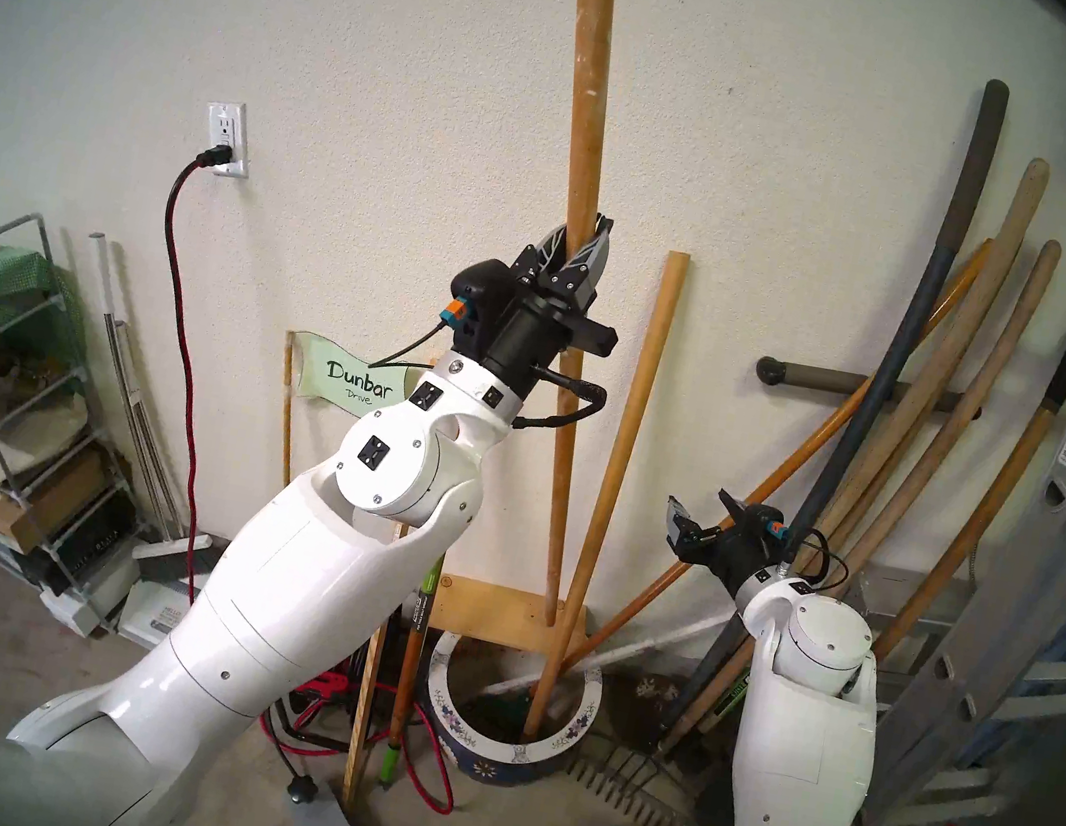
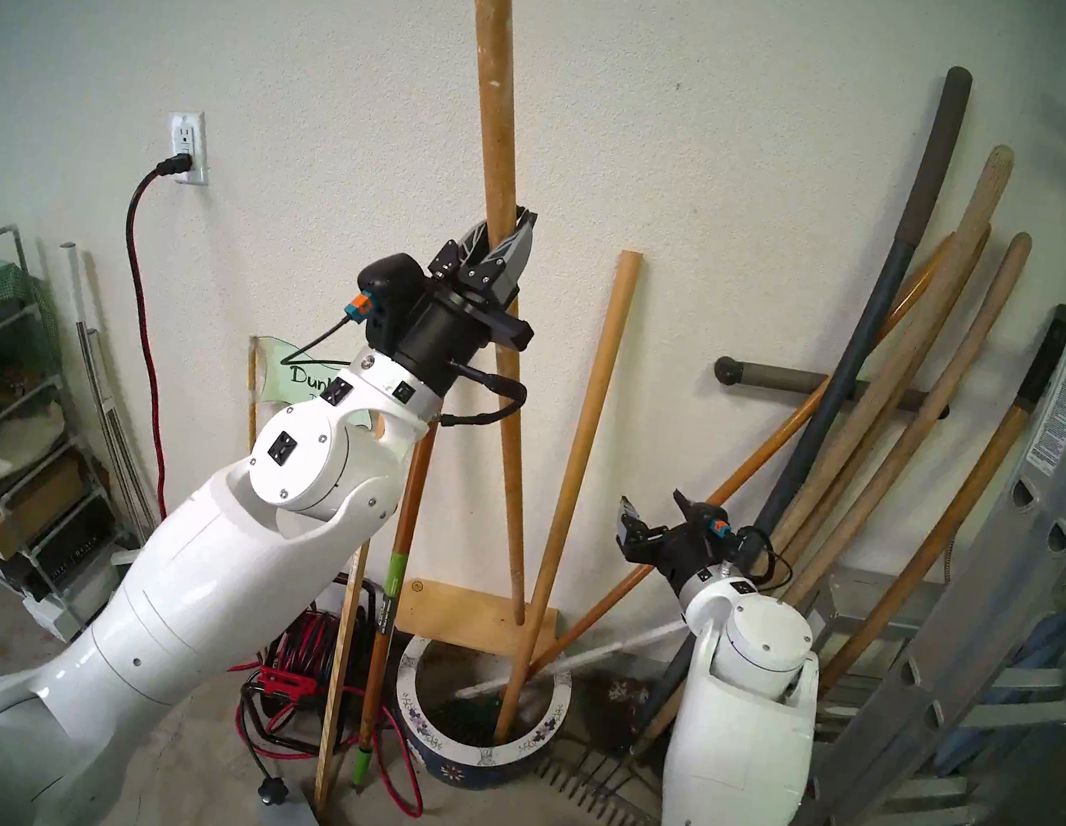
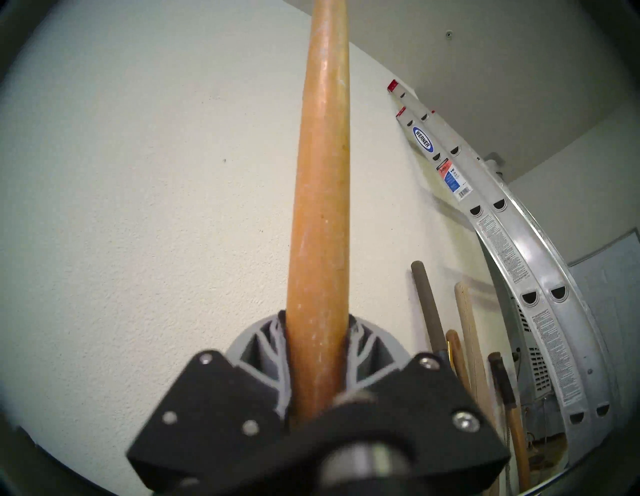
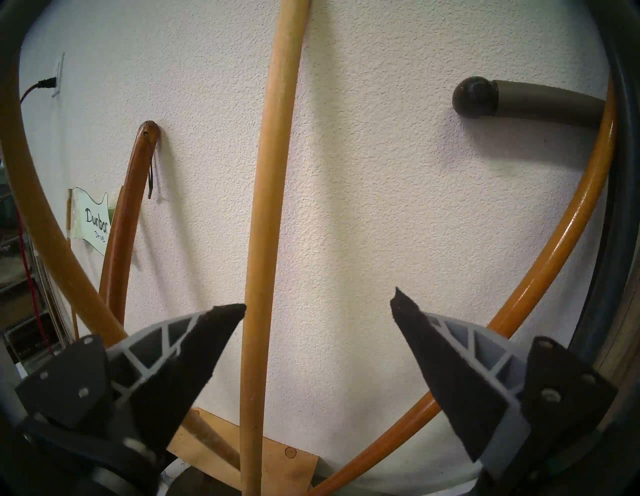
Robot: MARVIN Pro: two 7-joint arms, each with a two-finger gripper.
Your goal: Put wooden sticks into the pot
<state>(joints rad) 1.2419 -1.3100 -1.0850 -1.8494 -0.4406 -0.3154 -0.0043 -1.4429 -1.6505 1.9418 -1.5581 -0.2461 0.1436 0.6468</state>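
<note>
The left gripper (image 1: 580,242) squeezes the paint-flecked stick (image 1: 586,101), its bottom end hanging above the pot (image 1: 568,731). A plain pale stick (image 1: 614,457) stands inside. The right gripper (image 1: 700,507) is wide, holding nothing.

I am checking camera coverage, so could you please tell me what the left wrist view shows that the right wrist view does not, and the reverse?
Only the left wrist view shows the left gripper, jaws shut on the paint-flecked wooden stick, and the silver aluminium ladder.

Only the right wrist view shows the right gripper with jaws open and empty, the plain pale wooden dowel, the dark red-brown wooden stick with cord loop and the pale green "Dunbar" sign.

Both show the textured white wall.
</note>
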